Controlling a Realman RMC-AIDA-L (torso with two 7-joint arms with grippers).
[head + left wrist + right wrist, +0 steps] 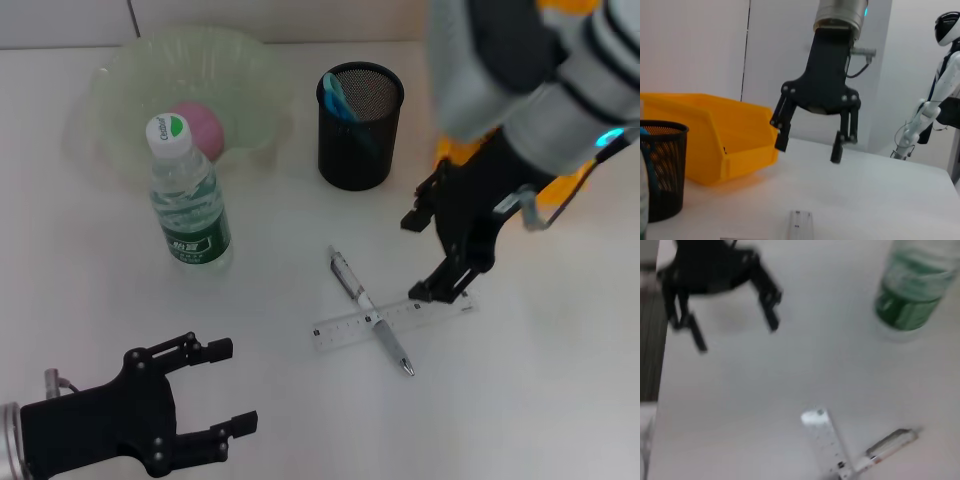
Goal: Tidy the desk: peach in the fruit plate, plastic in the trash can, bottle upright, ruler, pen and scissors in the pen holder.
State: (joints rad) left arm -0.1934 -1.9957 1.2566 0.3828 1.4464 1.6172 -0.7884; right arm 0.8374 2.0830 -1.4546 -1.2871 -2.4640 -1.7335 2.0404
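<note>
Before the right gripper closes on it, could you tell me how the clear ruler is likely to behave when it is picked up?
The ruler lies flat on the table, so it probably offers little edge to pinch. It looks thin and clear, likely light and somewhat bendy. The pen lies across it, so lifting may roll the pen aside. The right gripper, open, hovers over its end.

One bottle (190, 200), one peach (203, 128), one pen (370, 310) (over one ruler (392, 323)).

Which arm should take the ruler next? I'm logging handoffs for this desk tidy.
Probably the right. The right gripper is open directly above the end of the ruler, which lies under the pen. The left gripper is open near the desk's front edge, farther off.
</note>
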